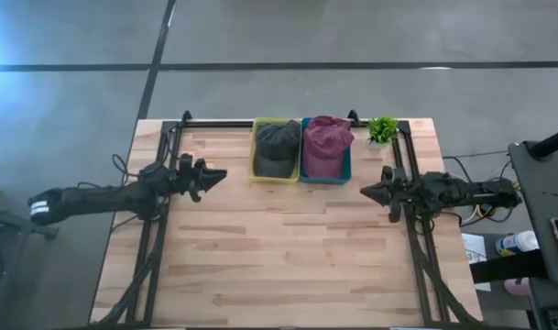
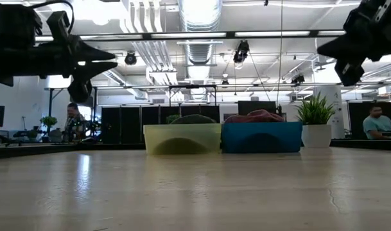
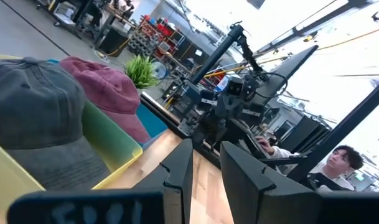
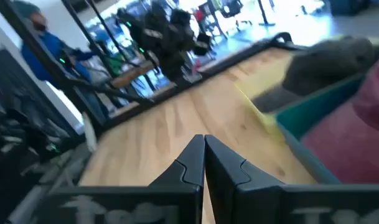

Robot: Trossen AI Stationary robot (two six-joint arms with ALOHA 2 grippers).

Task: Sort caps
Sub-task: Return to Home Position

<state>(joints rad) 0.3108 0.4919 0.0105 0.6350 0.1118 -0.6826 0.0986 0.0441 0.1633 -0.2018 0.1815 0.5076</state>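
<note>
Above table (image 1: pixel 260 266), left arm (image 1: pixel 104 195) level, jaws parted, right arm's (image 1: pixel 462 191) jaws closed

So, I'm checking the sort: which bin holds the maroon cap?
The teal bin, the one beside the small potted plant, holds the maroon cap; the yellow bin next to it holds the dark grey cap.

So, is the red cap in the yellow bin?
No, the red cap sits in the teal bin, beside the yellow bin.
</note>
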